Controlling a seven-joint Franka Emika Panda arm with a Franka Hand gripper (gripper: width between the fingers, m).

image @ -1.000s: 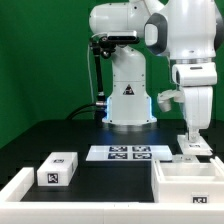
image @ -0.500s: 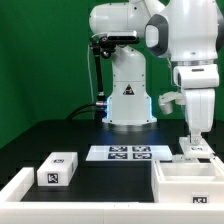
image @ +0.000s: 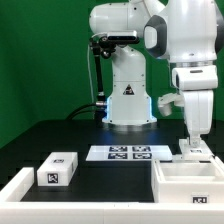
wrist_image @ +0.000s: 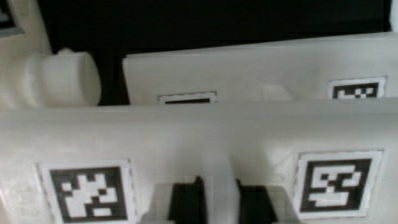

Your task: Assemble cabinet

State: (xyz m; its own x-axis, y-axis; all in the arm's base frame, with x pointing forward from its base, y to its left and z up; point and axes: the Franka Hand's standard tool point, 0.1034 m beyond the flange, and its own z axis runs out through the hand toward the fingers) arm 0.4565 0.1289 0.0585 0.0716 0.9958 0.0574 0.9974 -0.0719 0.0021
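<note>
The cabinet body (image: 186,190), a large white open box, stands at the front on the exterior view's right. My gripper (image: 190,142) points straight down just behind it, onto a white tagged panel (image: 195,150). In the wrist view my gripper (wrist_image: 221,205) has its two dark fingers close together with a thin white edge of the tagged panel (wrist_image: 196,150) between them. Another white tagged face (wrist_image: 267,70) and a round white peg (wrist_image: 63,75) lie beyond. A small white tagged block (image: 57,169) sits at the front on the exterior view's left.
The marker board (image: 120,153) lies flat mid-table in front of the robot base (image: 127,100). A white angled piece (image: 14,186) sits at the front corner on the exterior view's left. A green screen stands behind.
My arm has shifted a little sideways, at the same height, over the tagged panel. The cabinet body, the small block and the marker board have not moved.
</note>
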